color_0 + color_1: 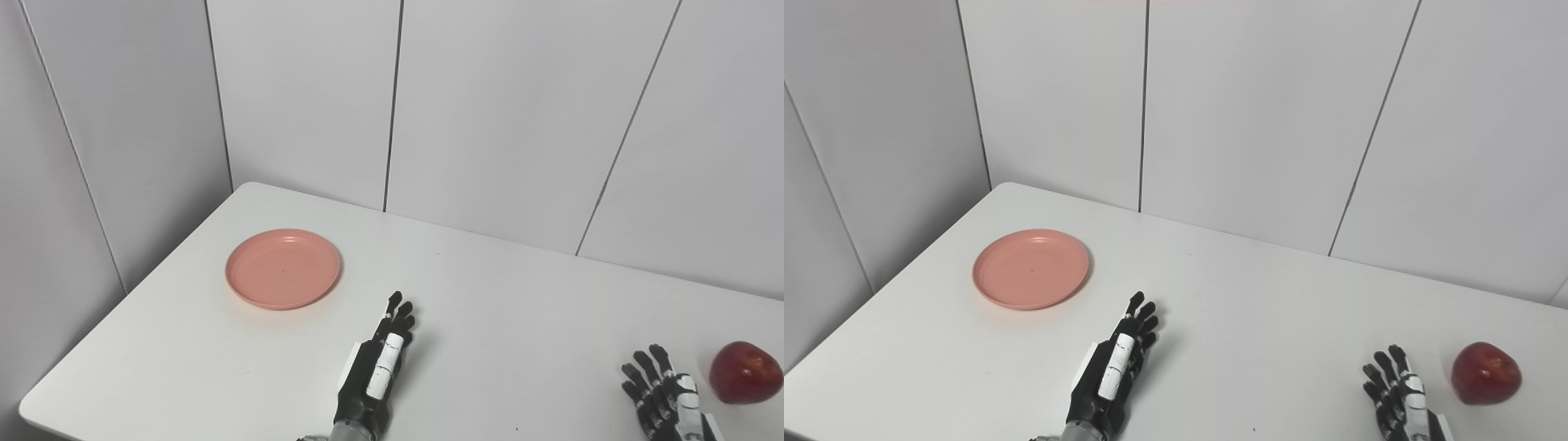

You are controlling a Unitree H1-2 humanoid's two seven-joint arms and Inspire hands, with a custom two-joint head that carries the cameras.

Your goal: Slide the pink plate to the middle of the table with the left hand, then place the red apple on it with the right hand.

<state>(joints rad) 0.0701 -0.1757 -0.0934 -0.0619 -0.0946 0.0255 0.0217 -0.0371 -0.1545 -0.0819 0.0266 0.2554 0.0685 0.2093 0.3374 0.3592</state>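
Observation:
The pink plate (282, 267) lies empty on the left part of the white table (478, 294). My left hand (380, 361) hovers low over the table near the front, to the right of the plate and apart from it, fingers stretched out and holding nothing. The red apple (745, 372) sits at the table's right side. My right hand (664, 398) is at the bottom right, just left of the apple and not touching it, fingers spread and open.
Grey wall panels (490, 110) stand close behind the table and along its left side. The table's left front corner (27, 407) is rounded. Nothing else stands on the table.

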